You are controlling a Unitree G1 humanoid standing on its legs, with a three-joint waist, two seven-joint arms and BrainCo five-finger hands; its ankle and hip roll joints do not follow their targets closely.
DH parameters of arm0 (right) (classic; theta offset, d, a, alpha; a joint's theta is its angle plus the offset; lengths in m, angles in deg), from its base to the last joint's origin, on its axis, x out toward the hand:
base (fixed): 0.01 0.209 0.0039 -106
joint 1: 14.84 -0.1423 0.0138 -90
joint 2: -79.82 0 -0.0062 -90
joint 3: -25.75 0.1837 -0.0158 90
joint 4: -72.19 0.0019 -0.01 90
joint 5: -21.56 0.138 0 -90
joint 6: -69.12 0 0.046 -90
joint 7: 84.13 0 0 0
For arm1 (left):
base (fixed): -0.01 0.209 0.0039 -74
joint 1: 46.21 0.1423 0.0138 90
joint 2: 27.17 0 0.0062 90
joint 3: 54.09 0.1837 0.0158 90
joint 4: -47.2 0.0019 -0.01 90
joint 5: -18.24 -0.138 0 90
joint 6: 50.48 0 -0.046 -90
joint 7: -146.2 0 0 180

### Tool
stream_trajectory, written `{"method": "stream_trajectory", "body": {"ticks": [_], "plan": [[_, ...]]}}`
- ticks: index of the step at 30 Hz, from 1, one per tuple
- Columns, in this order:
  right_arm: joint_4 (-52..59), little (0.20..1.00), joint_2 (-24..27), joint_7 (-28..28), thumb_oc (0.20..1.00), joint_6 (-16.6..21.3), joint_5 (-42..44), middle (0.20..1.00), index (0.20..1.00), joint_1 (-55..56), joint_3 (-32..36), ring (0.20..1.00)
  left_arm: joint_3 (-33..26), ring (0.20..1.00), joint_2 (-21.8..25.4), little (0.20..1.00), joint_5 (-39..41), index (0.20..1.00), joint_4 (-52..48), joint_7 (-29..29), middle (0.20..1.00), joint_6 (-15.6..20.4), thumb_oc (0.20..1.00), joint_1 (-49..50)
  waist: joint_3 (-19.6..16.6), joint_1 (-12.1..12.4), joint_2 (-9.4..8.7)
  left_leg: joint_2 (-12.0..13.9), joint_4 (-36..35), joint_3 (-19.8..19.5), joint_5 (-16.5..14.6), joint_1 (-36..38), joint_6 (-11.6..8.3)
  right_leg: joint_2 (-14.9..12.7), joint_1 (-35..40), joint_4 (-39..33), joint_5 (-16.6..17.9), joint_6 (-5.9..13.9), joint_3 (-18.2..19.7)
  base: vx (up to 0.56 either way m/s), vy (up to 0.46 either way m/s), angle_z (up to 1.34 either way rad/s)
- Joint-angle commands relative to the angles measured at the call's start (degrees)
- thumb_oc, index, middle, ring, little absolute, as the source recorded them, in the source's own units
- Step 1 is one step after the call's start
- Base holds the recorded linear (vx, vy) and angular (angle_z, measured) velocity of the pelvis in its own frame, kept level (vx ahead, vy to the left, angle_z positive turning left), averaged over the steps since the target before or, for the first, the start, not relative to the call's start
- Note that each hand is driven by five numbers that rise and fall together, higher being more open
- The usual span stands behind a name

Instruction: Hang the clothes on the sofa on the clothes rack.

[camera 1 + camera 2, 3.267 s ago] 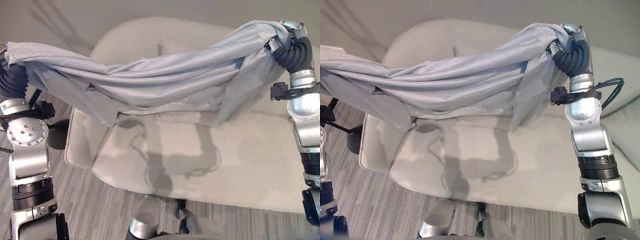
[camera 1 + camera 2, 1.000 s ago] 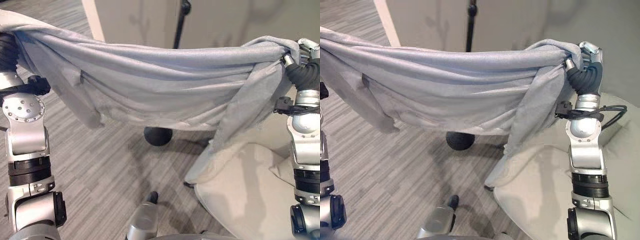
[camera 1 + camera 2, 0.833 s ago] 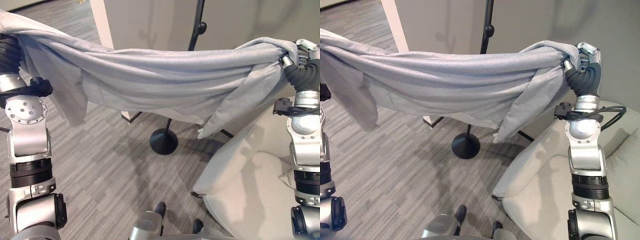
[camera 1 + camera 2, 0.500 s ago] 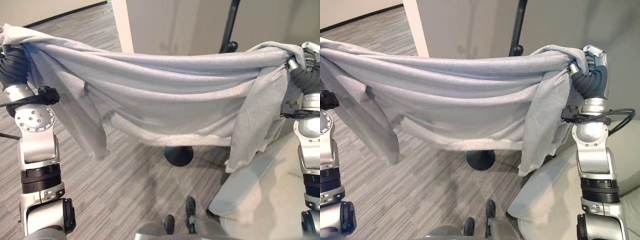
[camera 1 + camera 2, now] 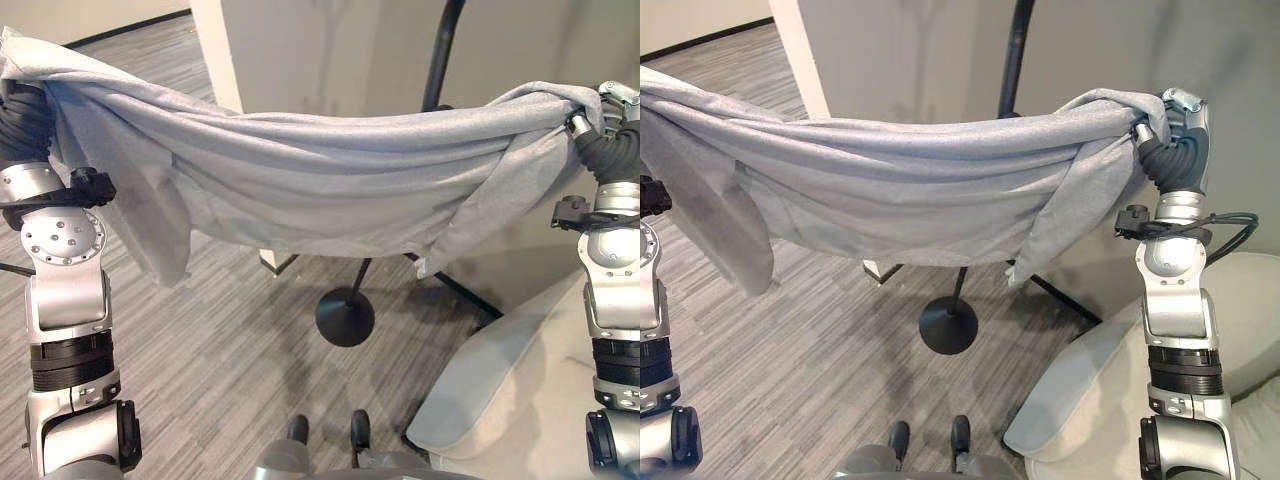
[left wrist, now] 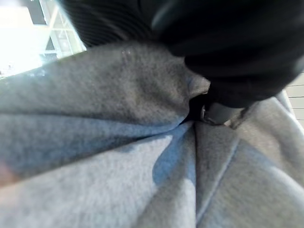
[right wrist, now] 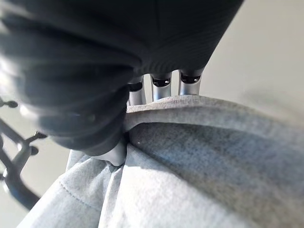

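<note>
A light grey garment of soft knit cloth hangs stretched between the two raised arms, held up at both ends and sagging in long folds across the middle. One loose end droops at the left side and another flap hangs down near the right end. The black clothes rack stands just behind it: a thin dark pole rising from a round base on the striped grey floor, with slim legs spreading out. The pale beige sofa sits low at the right, its cushion bare.
</note>
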Motion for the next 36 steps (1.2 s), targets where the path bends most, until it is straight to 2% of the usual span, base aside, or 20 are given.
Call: {"method": "stream_trajectory", "body": {"ticks": [1, 5, 7, 8, 9, 10, 11, 12, 13, 15, 16, 18, 23, 36], "plan": [[4.91, 0.2, 1.39, -0.89, 0.2, 2.87, 0.61, 0.2, 0.2, 1.81, 4.34, 0.2, 1.38, 0.2, 1.45, 0.2, -1.04, 0.2, -2.08, 0.01, 0.2, 3.28, 0.2, -0.11, -6.92, 0.24, 2.82, 1.85, -2.09, -2.84, -0.21, 0.6, 1.08, -1.11, 0.27, 0.1, -2.8, 0.54, -2.96, 0.02, -0.037, 0.01], [7.11, 0.2, 0.18, -0.37, 0.2, 3.25, 0.75, 0.2, 0.2, 3.52, 5.75, 0.2, -0.11, 0.2, 0.1, 0.2, -0.92, 0.2, -5.4, 1.27, 0.2, 3.04, 0.2, 1.9, -6.79, -0.16, 3.6, 3.58, -0.62, -2.27, 2.05, 1.62, 0.78, -0.38, 0.83, 0.1, -3.2, 0.6, -3.57, 0.04, -0.065, 0.0], [9.13, 0.2, -0.67, -0.18, 0.2, 3.72, 1.0, 0.2, 0.2, 3.98, 6.31, 0.2, -0.95, 0.2, -0.98, 0.2, -0.81, 0.2, -7.07, 1.7, 0.2, 3.06, 0.2, 2.82, -5.86, -0.32, 3.48, 4.06, 6.26, -1.82, 1.88, -0.77, 0.31, -0.8, 1.47, 0.1, -3.02, 0.44, -4.18, -0.02, -0.11, 0.02], [10.34, 0.2, -1.01, -0.29, 0.2, 3.68, 0.93, 0.2, 0.2, 3.93, 6.71, 0.2, -1.38, 0.2, -1.65, 0.2, -0.51, 0.2, -7.95, 1.8, 0.2, 3.28, 0.2, 3.08, -4.87, -0.16, 3.5, 3.82, 12.29, -2.41, 0.53, -4.27, 0.16, -1.21, 2.03, 0.1, -2.9, 0.27, -4.54, -0.08, -0.166, 0.04], [11.39, 0.2, -1.64, -0.38, 0.2, 3.69, 0.82, 0.2, 0.2, 3.8, 6.81, 0.2, -1.58, 0.2, -2.18, 0.2, 0.0, 0.2, -8.87, 1.84, 0.2, 3.68, 0.2, 3.12, -3.62, 0.48, 3.21, 2.88, 16.23, -3.06, 1.17, -7.08, -0.05, -1.77, 2.48, 0.1, -2.32, -0.11, -4.26, -0.09, -0.176, 0.04], [12.27, 0.2, -2.27, -0.73, 0.2, 3.53, 0.3, 0.2, 0.2, 3.88, 7.67, 0.2, -2.13, 0.2, -2.08, 0.2, 0.37, 0.2, -9.44, 1.61, 0.2, 3.55, 0.2, 3.03, -2.58, 0.96, 3.41, 2.98, 19.62, -4.24, -1.37, -11.11, 0.63, -1.52, 3.19, 0.1, -3.49, -0.24, -4.21, -0.07, -0.125, 0.06], [12.95, 0.2, -2.34, -0.91, 0.2, 3.6, -0.28, 0.2, 0.2, 3.76, 8.23, 0.2, -2.59, 0.2, -1.89, 0.2, 0.4, 0.2, -9.57, 1.29, 0.2, 3.57, 0.2, 2.87, -2.51, 1.25, 3.63, 3.37, 18.15, -5.07, -2.23, -12.44, 1.09, -1.26, 3.2, 0.1, -3.88, -0.32, -4.19, -0.05, -0.052, 0.08], [13.11, 0.2, -2.4, -0.9, 0.2, 3.55, -0.39, 0.2, 0.2, 3.8, 8.3, 0.2, -2.59, 0.2, -1.91, 0.2, 0.41, 0.2, -9.6, 1.26, 0.2, 3.57, 0.2, 2.83, -2.48, 1.29, 3.57, 3.35, 17.79, -5.07, -1.63, -12.59, 1.05, -1.3, 2.88, 0.1, -3.53, -0.39, -4.2, -0.01, 0.02, 0.09], [13.69, 0.2, -2.24, -1.33, 0.2, 3.68, -0.97, 0.2, 0.2, 3.67, 8.88, 0.2, -3.18, 0.2, -1.49, 0.2, 0.34, 0.2, -9.79, 1.11, 0.2, 3.7, 0.2, 2.86, -2.7, 1.84, 3.57, 3.5, 14.34, -6.26, -2.01, -13.15, 1.29, -1.19, 2.88, 0.1, -3.81, -0.6, -3.5, 0.02, 0.051, -0.11], [13.9, 0.2, -1.72, -1.9, 0.2, 3.82, -1.39, 0.2, 0.2, 2.92, 9.01, 0.2, -4.2, 0.2, -0.97, 0.2, 0.37, 0.2, -10.38, 1.12, 0.2, 3.24, 0.2, 3.74, -3.29, 3.01, 4.02, 3.19, 7.55, -8.23, -0.33, -12.51, 0.69, -0.67, 2.53, 0.1, -4.16, -0.65, -2.17, 0.07, 0.154, -0.33], [16.3, 0.2, -2.78, -1.49, 0.2, 3.97, -1.63, 0.2, 0.2, 3.28, 10.09, 0.2, -5.42, 0.2, -1.03, 0.2, 0.2, 0.2, -10.98, 0.76, 0.2, 3.54, 0.2, 4.04, -4.39, 2.94, 4.0, 3.79, 3.03, -8.57, 1.25, -10.26, -0.58, -1.06, 2.29, 0.1, -4.4, -0.9, -1.12, 0.13, 0.306, -0.7], [17.88, 0.2, -2.98, -1.94, 0.2, 4.28, -1.55, 0.2, 0.2, 3.62, 11.29, 0.2, -5.33, 0.2, -0.41, 0.2, -0.11, 0.2, -11.38, 0.82, 0.2, 4.21, 0.2, 4.09, -5.84, 2.3, 3.47, 3.79, -2.09, -6.95, 2.14, -7.05, -0.8, -2.28, 1.9, 0.1, -4.28, -1.02, -0.6, 0.13, 0.261, -0.67], [19.82, 0.2, -3.64, -2.13, 0.2, 4.51, -1.51, 0.2, 0.2, 3.59, 11.73, 0.2, -5.02, 0.2, -0.2, 0.2, 0.02, 0.2, -11.4, 0.56, 0.2, 4.8, 0.2, 4.06, -6.17, 1.6, 3.15, 2.25, -2.09, -5.49, 1.21, -5.14, -0.62, -3.79, 1.58, 0.1, -3.46, -0.51, -0.33, 0.02, 0.162, -0.45], [25.88, 0.2, -6.05, -2.44, 0.2, 5.46, -2.25, 0.2, 0.2, 2.99, 12.33, 0.2, -7.47, 0.2, -3.27, 0.2, 2.59, 0.2, -15.14, -0.3, 0.2, 6.53, 0.2, 5.52, -6.95, 1.22, 3.16, 1.32, -2.09, -4.64, 0.8, -3.17, -0.48, -5.36, 1.91, 0.1, -2.64, 0.02, 0.05, 0.02, 0.074, -0.04]]}}
